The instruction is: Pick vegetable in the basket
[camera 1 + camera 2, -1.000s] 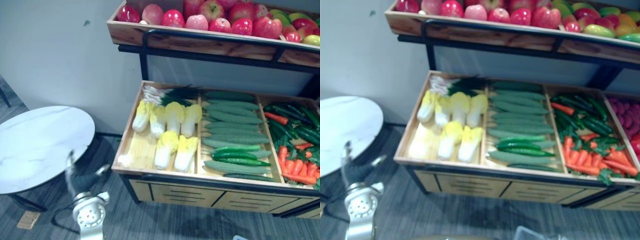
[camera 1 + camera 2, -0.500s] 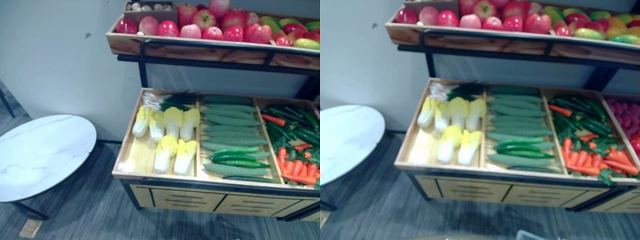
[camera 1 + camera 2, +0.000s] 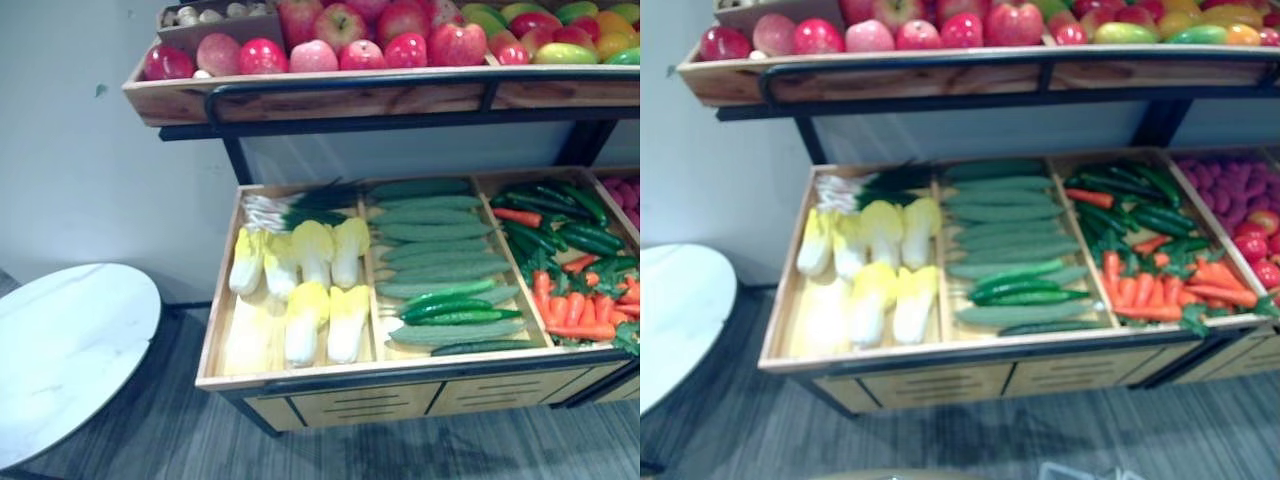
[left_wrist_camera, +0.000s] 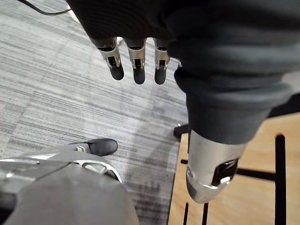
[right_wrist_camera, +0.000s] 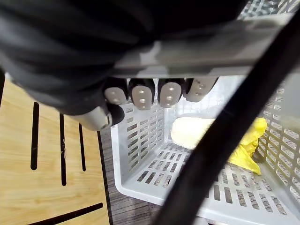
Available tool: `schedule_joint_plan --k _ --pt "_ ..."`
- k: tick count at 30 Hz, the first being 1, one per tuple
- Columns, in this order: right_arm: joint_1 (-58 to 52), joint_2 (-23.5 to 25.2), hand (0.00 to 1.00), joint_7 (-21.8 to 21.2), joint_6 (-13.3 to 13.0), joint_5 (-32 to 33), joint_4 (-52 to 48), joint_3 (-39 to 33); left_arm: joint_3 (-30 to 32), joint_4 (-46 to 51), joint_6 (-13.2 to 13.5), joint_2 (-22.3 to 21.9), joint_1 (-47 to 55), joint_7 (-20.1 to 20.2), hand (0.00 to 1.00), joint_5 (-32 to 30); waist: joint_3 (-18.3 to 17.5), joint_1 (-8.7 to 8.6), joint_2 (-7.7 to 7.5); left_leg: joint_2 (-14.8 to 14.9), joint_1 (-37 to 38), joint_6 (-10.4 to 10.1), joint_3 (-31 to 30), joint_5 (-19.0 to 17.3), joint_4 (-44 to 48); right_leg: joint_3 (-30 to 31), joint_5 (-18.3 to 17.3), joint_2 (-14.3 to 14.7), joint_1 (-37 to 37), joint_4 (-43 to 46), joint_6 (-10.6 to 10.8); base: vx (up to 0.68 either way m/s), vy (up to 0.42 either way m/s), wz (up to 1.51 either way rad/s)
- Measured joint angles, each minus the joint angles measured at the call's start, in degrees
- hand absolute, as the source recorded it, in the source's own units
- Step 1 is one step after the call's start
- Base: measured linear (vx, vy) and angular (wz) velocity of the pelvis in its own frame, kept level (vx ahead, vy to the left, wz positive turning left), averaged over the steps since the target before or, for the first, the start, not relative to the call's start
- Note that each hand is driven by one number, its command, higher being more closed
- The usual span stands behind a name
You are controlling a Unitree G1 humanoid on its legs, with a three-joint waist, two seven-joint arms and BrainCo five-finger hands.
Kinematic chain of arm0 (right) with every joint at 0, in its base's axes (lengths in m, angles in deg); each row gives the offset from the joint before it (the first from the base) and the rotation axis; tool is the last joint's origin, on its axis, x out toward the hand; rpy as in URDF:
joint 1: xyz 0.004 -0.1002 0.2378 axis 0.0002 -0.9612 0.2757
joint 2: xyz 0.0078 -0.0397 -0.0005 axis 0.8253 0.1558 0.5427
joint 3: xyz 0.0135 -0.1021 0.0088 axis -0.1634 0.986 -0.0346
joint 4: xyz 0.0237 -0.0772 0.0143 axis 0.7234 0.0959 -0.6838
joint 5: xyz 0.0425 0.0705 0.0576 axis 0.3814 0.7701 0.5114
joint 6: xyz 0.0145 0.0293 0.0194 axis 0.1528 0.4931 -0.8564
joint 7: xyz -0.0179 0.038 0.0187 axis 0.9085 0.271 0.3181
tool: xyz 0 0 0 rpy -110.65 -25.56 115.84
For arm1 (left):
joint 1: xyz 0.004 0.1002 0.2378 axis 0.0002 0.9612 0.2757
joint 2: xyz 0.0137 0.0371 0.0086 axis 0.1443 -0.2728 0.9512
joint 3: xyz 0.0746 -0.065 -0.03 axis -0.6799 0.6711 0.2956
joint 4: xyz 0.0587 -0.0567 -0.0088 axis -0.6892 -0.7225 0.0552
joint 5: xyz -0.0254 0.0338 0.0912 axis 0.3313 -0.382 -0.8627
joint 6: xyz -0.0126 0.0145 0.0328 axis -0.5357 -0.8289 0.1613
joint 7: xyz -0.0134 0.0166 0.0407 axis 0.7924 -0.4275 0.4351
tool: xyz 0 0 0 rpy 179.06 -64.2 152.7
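Note:
My right hand (image 5: 154,93) is curled round the handle of a pale grey plastic basket (image 5: 140,159) that hangs beside the wooden stand. Inside the basket lies one napa cabbage (image 5: 206,133), white with yellow leaves. My left hand (image 4: 136,61) hangs over the grey floor with straight fingers and holds nothing. On the lower shelf (image 3: 215,370), several more napa cabbages (image 3: 300,285) fill the left compartment, with scallions (image 3: 290,205) behind them. Cucumbers (image 3: 440,260) fill the middle compartment. Carrots (image 3: 580,310) and green peppers (image 3: 555,225) lie in the right one.
An upper shelf (image 3: 300,100) holds red apples (image 3: 340,40) and overhangs the back of the lower one behind a black rail. A round white table (image 3: 60,350) stands to the left of the stand. Purple produce (image 3: 1230,190) lies at the far right.
The whole picture has shifted, so the camera moved. The left arm, seen at the lower left one second ago, has left the eye views.

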Motion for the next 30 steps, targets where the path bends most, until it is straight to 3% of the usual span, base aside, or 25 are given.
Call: schedule_joint_plan --k 4,9,12,16,17,19,20,21,22,23,24,26,28,30 --pt "0.8 0.1 1.00 0.0 -0.1 0.0 0.0 1.7 -5.3 0.1 0.9 1.3 -0.2 0.1 0.00 -0.3 1.2 -0.01 -0.68 0.0 0.2 0.0 0.0 -0.3 0.0 0.1 0.0 0.0 0.1 0.1 0.0 0.00 0.000 0.00" --pt "1.2 0.0 1.00 -0.1 -0.2 0.3 -0.2 2.2 -7.8 0.1 1.0 1.9 0.2 0.0 0.00 -0.3 3.2 0.05 -0.83 0.0 2.0 -0.1 0.5 -1.2 0.3 1.3 -0.5 0.0 0.9 1.3 0.0 -0.02 -0.004 -0.08" --pt "2.3 0.0 1.00 -0.5 -0.3 0.6 -0.3 2.7 -10.4 1.0 1.1 3.3 -0.9 0.0 0.00 -0.8 6.2 -0.08 -1.80 2.1 -1.9 0.2 0.4 -8.3 13.9 2.8 -4.1 -0.7 -1.3 9.0 0.1 -0.04 0.007 -0.13" --pt "2.7 1.0 1.00 -0.8 -0.6 0.6 -1.5 1.7 -14.7 1.4 1.8 5.2 -2.4 0.1 0.00 -2.3 7.7 -1.14 -2.44 3.1 -4.6 1.0 2.4 -12.3 21.3 6.3 -4.5 -1.4 -4.3 12.4 1.6 -0.06 0.046 -0.35" --pt "2.6 1.4 1.00 -1.0 -1.4 0.7 -2.5 1.6 -16.2 1.3 1.9 6.0 -3.2 0.0 0.00 -3.2 7.8 -1.25 -2.58 3.5 -5.6 1.3 4.6 -13.5 22.1 8.9 -2.9 -1.1 -6.1 12.5 2.6 -0.12 0.107 -1.09" --pt "3.1 2.3 1.00 -1.0 -1.8 1.6 -3.8 1.7 -17.5 1.3 1.9 6.4 -3.8 -0.1 0.00 -4.0 8.3 -1.37 -2.41 4.5 -6.4 1.9 9.4 -14.5 22.2 12.5 4.0 0.5 -9.0 10.0 3.1 -0.20 0.155 -1.34" --pt "3.2 2.5 1.00 -1.0 -1.8 2.2 -4.9 1.8 -17.9 1.4 2.0 6.3 -4.3 -0.1 0.00 -4.7 8.3 -1.14 0.04 6.5 -6.8 4.2 13.5 -13.3 21.0 13.1 12.6 1.8 -8.8 2.9 4.3 -0.17 0.134 -1.22" --pt "3.7 2.8 1.00 -1.0 -1.8 2.4 -5.4 1.9 -17.8 1.9 2.1 6.3 -4.4 -0.2 0.00 -4.8 9.0 -1.13 0.08 7.4 -6.8 4.9 15.8 -12.7 20.7 10.1 12.9 2.3 -9.4 4.1 2.8 -0.22 0.212 -1.37" --pt "3.8 3.8 1.00 -1.2 -2.0 3.1 -5.7 2.5 -17.8 3.3 2.2 6.9 -4.3 -0.1 0.00 -5.0 10.2 -2.12 -0.55 7.8 -6.1 5.1 18.8 -10.9 18.5 2.8 6.4 1.3 -11.5 15.5 -2.4 -0.13 0.165 -1.20" --pt "3.6 4.7 1.00 -1.1 -1.9 4.3 -5.1 2.8 -17.8 4.0 2.1 7.7 -4.0 -0.1 0.00 -5.0 11.0 -2.47 -1.55 7.7 -4.0 5.4 22.1 -9.1 15.9 -2.5 1.3 -0.3 -11.5 25.9 -5.2 -0.15 0.188 -1.24" --pt "3.6 4.9 1.00 -1.1 -1.8 4.4 -4.6 2.8 -17.7 4.1 2.0 7.9 -3.5 -0.1 0.00 -5.0 11.2 -2.27 -1.92 7.9 -2.9 5.6 24.5 -8.4 14.9 -4.2 0.5 -1.0 -11.0 29.7 -6.5 -0.05 0.096 -1.53" --pt "2.4 4.8 1.00 -1.1 -1.5 4.6 -4.5 3.2 -17.6 4.0 2.0 7.9 -1.9 0.0 0.00 -4.9 11.1 -2.13 -2.12 8.8 -0.3 5.7 32.1 -7.8 14.8 -7.1 0.1 -4.3 -7.2 36.8 -7.2 -0.07 0.007 -1.74" --pt "1.8 4.8 1.00 -1.0 -1.4 4.6 -3.5 3.0 -17.6 4.0 2.0 8.2 -2.1 0.0 0.00 -4.9 10.9 -2.32 -2.54 9.1 0.2 5.4 36.6 -7.7 16.0 -7.3 0.3 -5.9 -4.2 32.9 -5.9 -0.08 -0.151 -1.56" --pt "1.7 4.6 1.00 -1.0 -1.2 4.6 -2.8 3.0 -17.5 3.5 1.9 7.9 -3.4 0.1 0.00 -4.9 10.7 -2.24 -2.01 10.0 -0.1 5.5 40.4 -6.7 16.6 -8.8 -0.1 -2.9 -3.8 24.8 -5.8 -0.11 -0.219 -1.62"
